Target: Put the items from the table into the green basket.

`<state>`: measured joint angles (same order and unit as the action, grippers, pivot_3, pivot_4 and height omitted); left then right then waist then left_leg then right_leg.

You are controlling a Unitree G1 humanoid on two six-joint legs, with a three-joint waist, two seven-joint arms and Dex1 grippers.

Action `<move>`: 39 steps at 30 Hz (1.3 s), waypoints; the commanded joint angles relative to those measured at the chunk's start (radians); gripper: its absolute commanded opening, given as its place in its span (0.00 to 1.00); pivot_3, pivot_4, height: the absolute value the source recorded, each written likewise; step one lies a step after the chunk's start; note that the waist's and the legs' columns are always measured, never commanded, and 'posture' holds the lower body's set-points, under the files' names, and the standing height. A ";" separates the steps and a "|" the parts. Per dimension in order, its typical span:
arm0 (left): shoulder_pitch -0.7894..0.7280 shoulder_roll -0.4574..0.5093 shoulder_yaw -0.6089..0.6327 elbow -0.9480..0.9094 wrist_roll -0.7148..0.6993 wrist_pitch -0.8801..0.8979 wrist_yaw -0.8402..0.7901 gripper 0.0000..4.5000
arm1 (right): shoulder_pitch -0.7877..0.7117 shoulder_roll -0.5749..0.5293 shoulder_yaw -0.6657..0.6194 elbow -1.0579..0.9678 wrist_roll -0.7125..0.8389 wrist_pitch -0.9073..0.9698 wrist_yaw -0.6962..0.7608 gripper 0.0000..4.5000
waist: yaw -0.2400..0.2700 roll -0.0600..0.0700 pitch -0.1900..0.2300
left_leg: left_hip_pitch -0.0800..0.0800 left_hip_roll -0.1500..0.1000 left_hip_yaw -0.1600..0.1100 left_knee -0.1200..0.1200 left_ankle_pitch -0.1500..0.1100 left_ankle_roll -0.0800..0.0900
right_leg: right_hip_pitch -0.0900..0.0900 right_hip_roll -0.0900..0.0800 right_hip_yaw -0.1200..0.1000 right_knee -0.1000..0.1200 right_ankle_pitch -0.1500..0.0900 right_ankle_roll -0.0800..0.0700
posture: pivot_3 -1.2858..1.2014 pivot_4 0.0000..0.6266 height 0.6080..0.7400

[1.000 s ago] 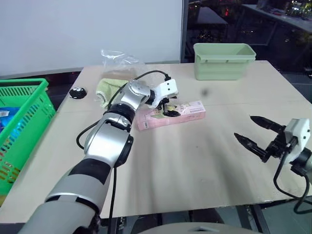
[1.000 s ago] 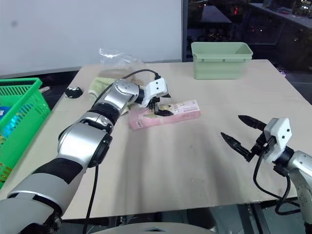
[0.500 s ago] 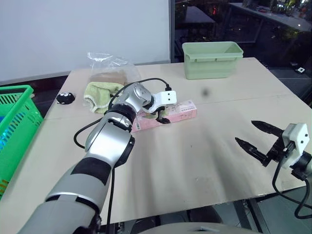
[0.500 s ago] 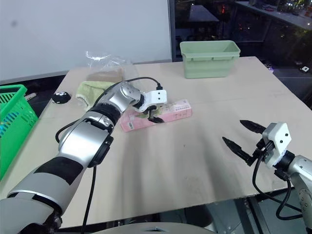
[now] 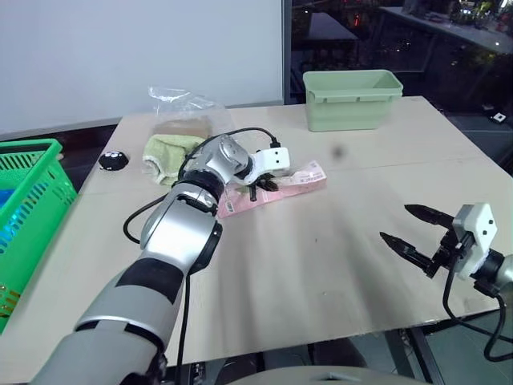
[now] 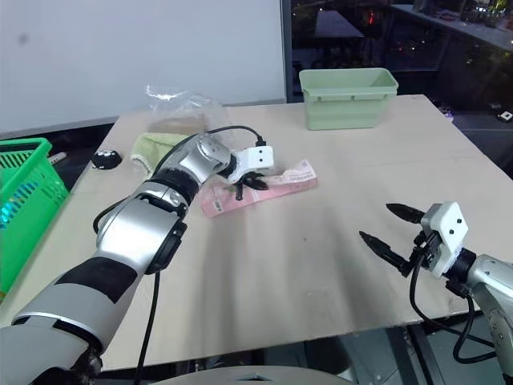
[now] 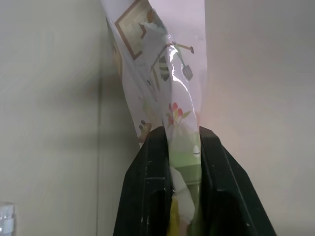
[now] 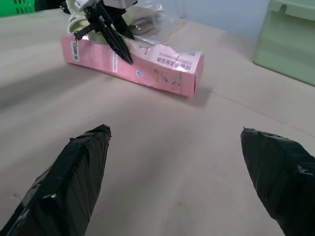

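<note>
Black fingers of my left gripper (image 5: 258,190) are clamped across the pink carton (image 5: 272,189), near its middle; the left wrist view shows both fingers (image 7: 150,177) pressed against the printed wrapper with the carton standing between them. Gripping at mid-length looks sensible to me, since a long slim box held there should lift without drooping at either end. Carton's long axis runs across the desk (image 5: 321,265), the barcode end toward my right and slightly farther from me, the other end toward my left and nearer; it appears tipped a little in the grip, one long edge raised, though I cannot tell whether it has left the desk. My right gripper (image 5: 417,233) hangs over the near right part of the desk, fingers spread wide and grasping nothing, well apart from the carton and pointed roughly toward it. Beyond the carton lie a pale green cloth (image 5: 164,152) and a clear plastic bag (image 5: 180,108), with a small black object (image 5: 114,160) at the left edge. Pale green tub (image 5: 351,98) sits at the far side. Green basket (image 5: 32,200) stands off the desk's left side, so the carry will have to go leftward.
</note>
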<state>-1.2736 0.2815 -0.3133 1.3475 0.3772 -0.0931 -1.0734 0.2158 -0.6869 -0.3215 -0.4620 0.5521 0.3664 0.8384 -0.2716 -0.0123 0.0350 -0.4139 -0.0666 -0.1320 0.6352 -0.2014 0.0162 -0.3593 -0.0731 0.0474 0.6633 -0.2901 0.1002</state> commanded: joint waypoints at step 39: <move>0.476 0.783 0.481 -0.720 -0.179 0.290 0.675 0.03 | -0.626 0.143 0.249 0.205 0.216 0.070 0.231 1.00 | 0.282 -0.003 0.003 | 0.005 0.005 -0.006 -0.004 0.007 -0.012 | -0.018 0.022 0.009 0.016 0.011 -0.020 | 0.56 0.00 1.00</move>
<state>-0.7263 0.9839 0.1410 0.6534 0.1653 0.2647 -0.4620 -0.4034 -0.5379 -0.0522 -0.2279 0.7556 0.4357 1.0670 0.0105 -0.0154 0.0377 -0.4094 -0.0604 -0.1383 0.6312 -0.1940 0.0043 -0.3781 -0.0499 0.0558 0.6794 -0.2786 0.0794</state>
